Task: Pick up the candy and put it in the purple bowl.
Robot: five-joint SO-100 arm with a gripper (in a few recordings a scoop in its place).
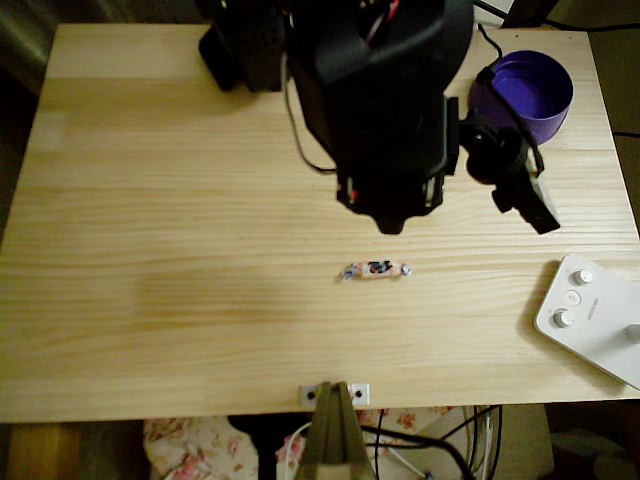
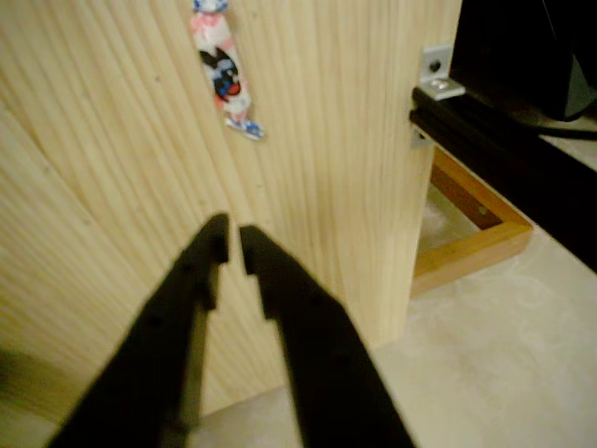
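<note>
Now | purple bowl [image 1: 545,85] empty | candy [image 1: 376,270] on table [image 1: 180,300]

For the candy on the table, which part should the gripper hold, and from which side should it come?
Probably the thicker middle of the candy, taken from above. It lies flat and alone on the wooden table, long axis left to right in the overhead view, so the fingers should close across its narrow width. The twisted ends look too thin. The gripper is nearly shut and would need opening first.
</note>
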